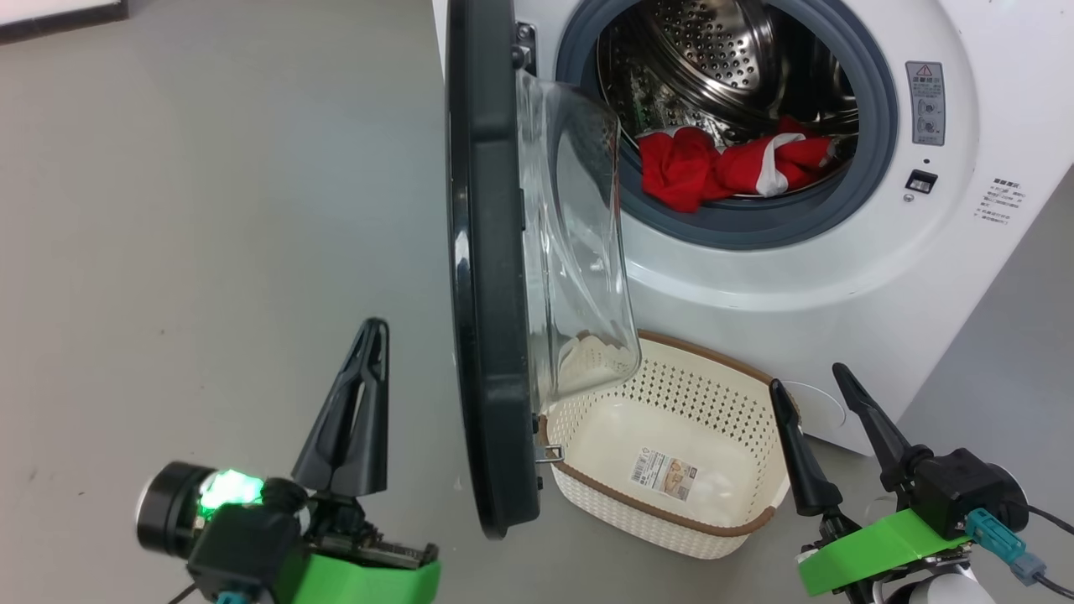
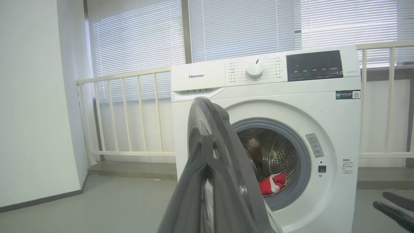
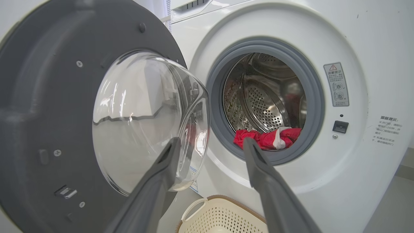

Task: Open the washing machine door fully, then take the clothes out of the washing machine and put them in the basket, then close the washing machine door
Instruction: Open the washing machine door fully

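The washing machine point(image 1: 755, 277) stands at the upper right with its drum exposed. The washing machine door point(image 1: 487, 252) is swung out and seen edge-on, its glass bowl facing the machine. Red clothes point(image 1: 722, 164) with white trim lie at the drum's front lip. The cream basket point(image 1: 663, 512) sits on the floor below the opening, with nothing in it. My left gripper point(image 1: 375, 325) is shut on nothing, on the floor side left of the door and apart from it. My right gripper point(image 1: 807, 379) is open beside the basket's right end. In the right wrist view, my open right gripper point(image 3: 211, 142) points between the door's glass point(image 3: 145, 119) and the clothes point(image 3: 268, 139).
Grey floor point(image 1: 210, 210) spreads to the left of the door. Behind the machine run a white railing point(image 2: 129, 110) and window blinds point(image 2: 136, 35). A white wall point(image 2: 32, 97) closes the left side. The right gripper's dark fingers point(image 2: 394, 207) show at the left wrist view's lower right.
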You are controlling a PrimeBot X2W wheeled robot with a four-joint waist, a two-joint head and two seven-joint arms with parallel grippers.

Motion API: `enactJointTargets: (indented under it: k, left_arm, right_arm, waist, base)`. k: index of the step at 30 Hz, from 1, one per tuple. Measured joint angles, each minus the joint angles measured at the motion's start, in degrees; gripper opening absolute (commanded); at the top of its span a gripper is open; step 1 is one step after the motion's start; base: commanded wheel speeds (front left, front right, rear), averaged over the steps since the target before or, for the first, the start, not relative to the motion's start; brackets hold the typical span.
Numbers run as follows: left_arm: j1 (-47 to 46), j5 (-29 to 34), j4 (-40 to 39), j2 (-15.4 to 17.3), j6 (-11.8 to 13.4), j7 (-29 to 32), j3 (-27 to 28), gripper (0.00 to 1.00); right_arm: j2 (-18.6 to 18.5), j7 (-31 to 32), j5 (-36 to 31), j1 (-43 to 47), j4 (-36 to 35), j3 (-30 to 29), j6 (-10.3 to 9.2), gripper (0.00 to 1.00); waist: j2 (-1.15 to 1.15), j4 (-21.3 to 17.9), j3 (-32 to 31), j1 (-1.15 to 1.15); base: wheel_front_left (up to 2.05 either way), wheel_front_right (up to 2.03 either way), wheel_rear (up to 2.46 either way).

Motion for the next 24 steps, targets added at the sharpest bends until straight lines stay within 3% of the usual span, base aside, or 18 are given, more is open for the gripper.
enactJointTargets:
  k: [13, 24]
  left_arm:
    - [-5.5, 1.2, -4.9, -1.3, -4.6, 3.8, -7.7, 0.0]
    - [-6.2, -4.9, 4.4, -4.6, -9.2, 8.7, -12.1, 0.0]
  right_arm:
    - [0.0, 0.0, 0.0, 0.0, 0.3, 0.4, 0.0, 1.0]
    - [0.0, 0.0, 0.0, -0.1, 1.4, 1.2, 0.0, 1.0]
  waist:
    - [0.0, -0.8, 0.7, 0.0]
    - [0.0, -1.4, 1.5, 0.0]
  base:
    - [0.0, 0.0, 0.0]
    - [0.0, 0.0, 0.0]
